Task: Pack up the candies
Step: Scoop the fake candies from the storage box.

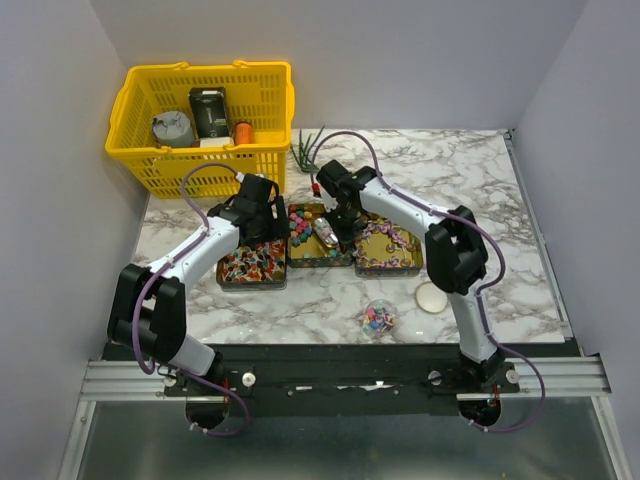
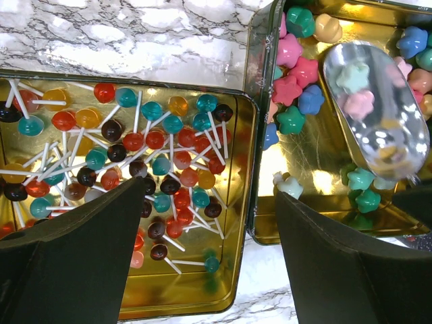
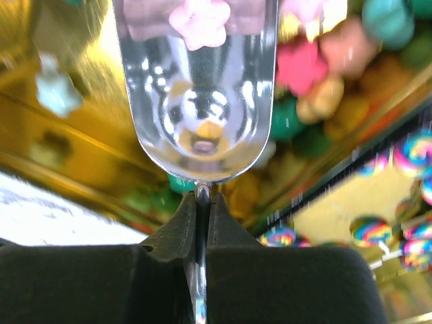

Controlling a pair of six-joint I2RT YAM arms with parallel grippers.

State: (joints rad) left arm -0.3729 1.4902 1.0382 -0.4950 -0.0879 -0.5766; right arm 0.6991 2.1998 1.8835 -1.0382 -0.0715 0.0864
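Observation:
Star-shaped candies [image 2: 300, 67] in pink, blue and green fill the middle gold tin [image 1: 296, 261]. My right gripper [image 3: 202, 192] is shut on the thin handle of a shiny metal scoop [image 3: 196, 101], which hangs over that tin with a pink star [image 3: 199, 20] and a pale green one [image 2: 352, 74] in its bowl. Small round lollipops [image 2: 155, 138] lie in the left tin [image 2: 243, 202]. My left gripper [image 2: 210, 202] is open above that tin's far right corner, with nothing between its fingers.
A third tin [image 1: 412, 262] to the right holds rainbow swirl lollipops [image 3: 412, 152]. A small clear round tub with candies [image 1: 380, 318] and a round lid [image 1: 432, 297] sit near the table's front. A yellow basket [image 1: 205, 115] stands at the back left.

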